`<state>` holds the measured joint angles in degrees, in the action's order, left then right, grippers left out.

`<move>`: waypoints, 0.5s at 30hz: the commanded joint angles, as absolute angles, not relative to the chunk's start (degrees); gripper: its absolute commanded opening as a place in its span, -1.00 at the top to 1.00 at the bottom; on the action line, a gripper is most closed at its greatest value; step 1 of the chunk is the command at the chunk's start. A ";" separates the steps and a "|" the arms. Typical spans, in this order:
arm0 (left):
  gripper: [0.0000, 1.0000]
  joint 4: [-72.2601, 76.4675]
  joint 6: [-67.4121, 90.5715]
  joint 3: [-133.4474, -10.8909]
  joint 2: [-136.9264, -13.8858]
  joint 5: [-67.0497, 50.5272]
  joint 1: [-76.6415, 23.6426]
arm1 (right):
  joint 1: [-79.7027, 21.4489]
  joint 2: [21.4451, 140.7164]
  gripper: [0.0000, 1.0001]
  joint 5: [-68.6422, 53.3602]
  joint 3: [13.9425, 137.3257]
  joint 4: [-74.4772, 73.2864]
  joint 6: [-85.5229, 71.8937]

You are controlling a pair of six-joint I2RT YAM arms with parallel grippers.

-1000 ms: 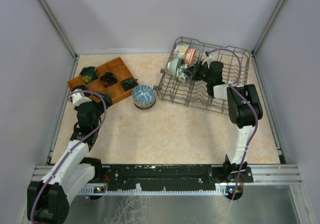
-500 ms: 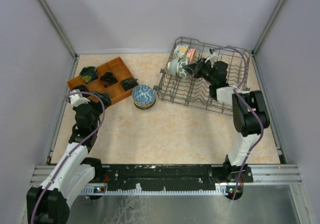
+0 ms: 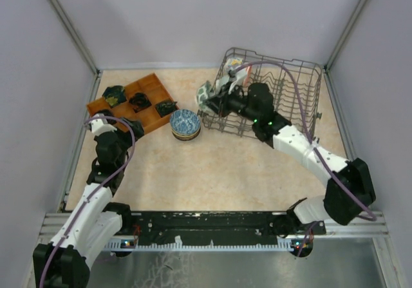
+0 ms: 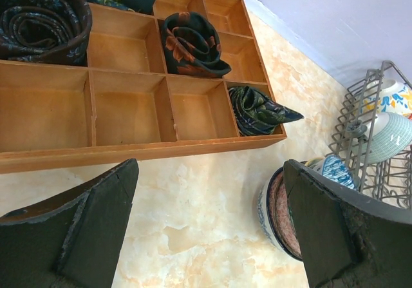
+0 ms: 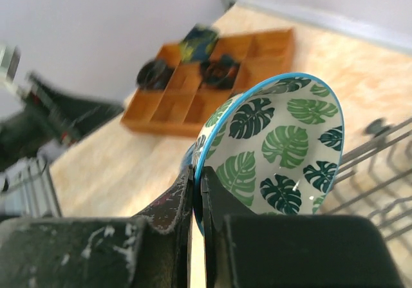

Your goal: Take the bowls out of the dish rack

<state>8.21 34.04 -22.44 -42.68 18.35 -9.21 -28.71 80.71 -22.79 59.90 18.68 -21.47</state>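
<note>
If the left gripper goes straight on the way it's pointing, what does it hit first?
Probably the white back wall beyond the wooden tray, though depth is unclear.

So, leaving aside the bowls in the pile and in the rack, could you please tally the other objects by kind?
Green-leaf bowl, gripped by the right pincer: 1
Rolled cloths: 4
Wooden tray: 1
Dish rack: 1
Total: 7
</note>
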 commanded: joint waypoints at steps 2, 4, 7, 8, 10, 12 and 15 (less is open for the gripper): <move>-0.99 6.31 32.44 -25.47 -42.58 16.01 -8.88 | -43.56 72.75 1.00 -6.17 64.61 -4.11 -6.62; -0.99 6.20 32.35 -25.66 -42.48 15.53 -8.88 | -48.39 72.64 1.00 -1.41 65.56 -9.57 -5.74; -0.99 6.24 32.34 -25.73 -42.10 15.21 -8.88 | -54.94 74.56 1.00 6.00 67.32 -16.83 -5.65; -0.99 6.24 32.34 -25.74 -42.10 15.21 -8.88 | -56.60 75.72 1.00 8.54 68.05 -18.90 -5.63; -0.99 6.15 32.37 -25.78 -41.97 15.21 -8.87 | -59.71 78.87 1.00 12.66 69.55 -22.76 -5.77; -0.99 6.07 32.30 -25.88 -42.08 15.19 -8.88 | -61.18 82.16 1.00 16.11 70.80 -25.47 -5.93; -0.99 6.13 32.30 -25.91 -42.37 15.37 -8.88 | -62.36 85.83 1.00 18.63 71.17 -26.16 -6.31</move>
<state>6.35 33.15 -23.77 -42.70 15.90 -9.21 -60.82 82.46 9.34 67.55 -22.65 -7.62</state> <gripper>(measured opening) 0.996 0.054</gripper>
